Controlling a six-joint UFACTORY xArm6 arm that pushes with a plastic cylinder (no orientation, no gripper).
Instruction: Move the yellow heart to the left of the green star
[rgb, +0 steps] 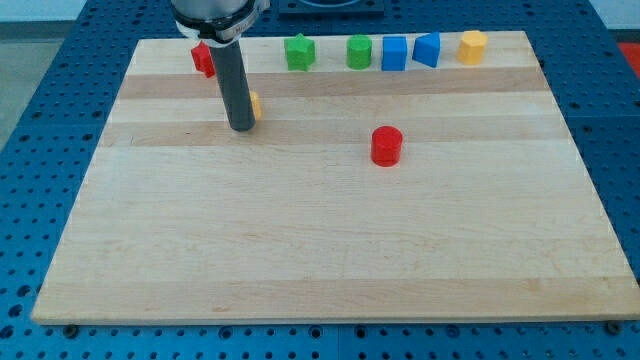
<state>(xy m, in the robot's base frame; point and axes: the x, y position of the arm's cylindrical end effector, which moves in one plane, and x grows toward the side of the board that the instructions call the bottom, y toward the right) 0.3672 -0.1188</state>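
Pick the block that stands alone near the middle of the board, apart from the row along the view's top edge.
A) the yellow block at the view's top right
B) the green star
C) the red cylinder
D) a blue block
C: the red cylinder sits by itself mid-board, while the green star is up in the top row.

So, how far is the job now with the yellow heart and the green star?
Nearly done, by position: the yellow heart, mostly hidden behind my rod, already lies to the view's left of the green star, though lower on the board. In hand: my tip stands right beside the heart, on its left; I cannot tell if they touch. Left: probably a push toward the view's top, to bring the heart level with the star.
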